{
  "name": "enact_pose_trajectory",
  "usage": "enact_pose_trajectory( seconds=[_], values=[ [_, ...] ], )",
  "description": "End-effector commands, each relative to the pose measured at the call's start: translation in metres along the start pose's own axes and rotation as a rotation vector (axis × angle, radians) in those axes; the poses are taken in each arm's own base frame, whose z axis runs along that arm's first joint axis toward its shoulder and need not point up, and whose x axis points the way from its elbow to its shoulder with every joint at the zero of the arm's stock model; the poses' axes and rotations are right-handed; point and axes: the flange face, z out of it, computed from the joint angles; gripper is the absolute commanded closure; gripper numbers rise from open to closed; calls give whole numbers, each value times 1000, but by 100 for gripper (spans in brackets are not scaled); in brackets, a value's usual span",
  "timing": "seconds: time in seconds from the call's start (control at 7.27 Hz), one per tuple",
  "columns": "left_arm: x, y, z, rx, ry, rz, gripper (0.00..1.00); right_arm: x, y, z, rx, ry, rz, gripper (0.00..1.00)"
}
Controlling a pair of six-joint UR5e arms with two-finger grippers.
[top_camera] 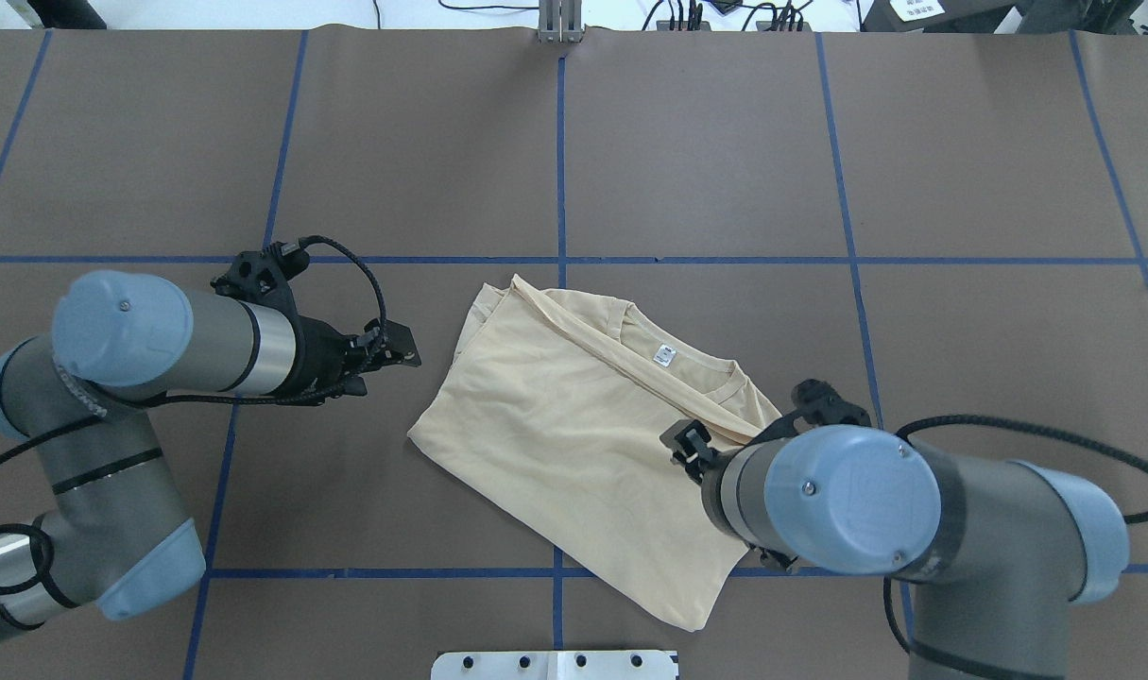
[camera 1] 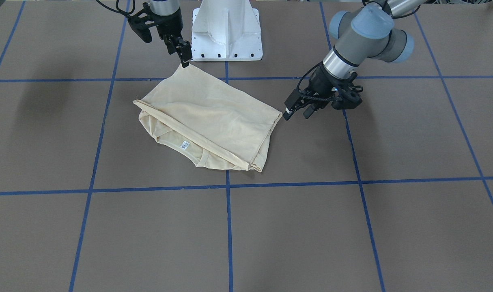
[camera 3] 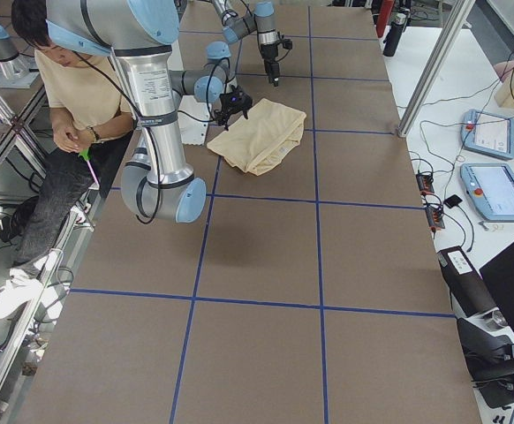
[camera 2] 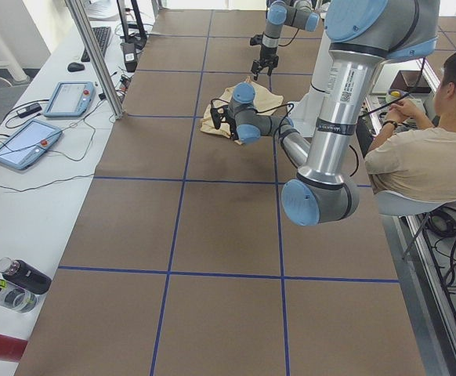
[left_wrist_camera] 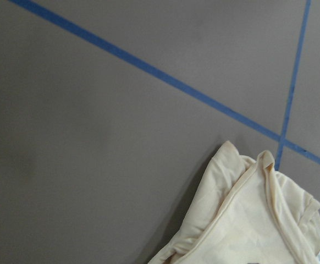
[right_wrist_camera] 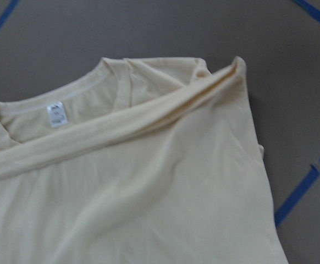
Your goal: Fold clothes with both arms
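Observation:
The clothes are one pale yellow shirt (camera 1: 214, 113) (top_camera: 574, 444), lying folded and flat on the brown table. Its ribbed neckline and small white label (top_camera: 663, 355) (right_wrist_camera: 56, 114) face up on the side away from the robot. A folded edge runs across below the collar. My left gripper (camera 1: 297, 112) (top_camera: 405, 348) is open, just off the shirt's left corner and clear of the fabric. My right gripper (camera 1: 180, 52) (top_camera: 684, 446) hovers open above the shirt's right part and holds nothing. Both wrist views show the shirt (left_wrist_camera: 248, 220) (right_wrist_camera: 149, 192) but no fingers.
The white pedestal base (camera 1: 226, 32) stands just behind the shirt. Blue tape lines (top_camera: 561, 170) divide the table. A seated person (camera 2: 424, 149) is at the robot's side of the table. Pendants (camera 2: 24, 141) and bottles (camera 2: 12, 282) lie on the side bench.

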Motion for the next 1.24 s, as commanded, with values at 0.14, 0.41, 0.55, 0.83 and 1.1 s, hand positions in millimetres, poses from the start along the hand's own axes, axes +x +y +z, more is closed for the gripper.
enact_pose_trajectory(
  seconds=[0.14,0.41,0.55,0.83,1.1],
  values=[
    [-7,39,40,-32,-60,1,29,-32,-40,16,53,9,-55,0],
    [-7,36,51,-27,-74,-2,32,-33,-38,15,51,5,-56,0],
    [-9,36,52,-26,-77,-3,36,-34,-39,15,52,4,-54,0],
    [-11,33,55,-7,-82,-4,41,-33,-39,19,55,13,-54,0],
    [-12,33,56,-5,-85,-4,53,-32,-40,20,59,16,-53,0]
  ],
)
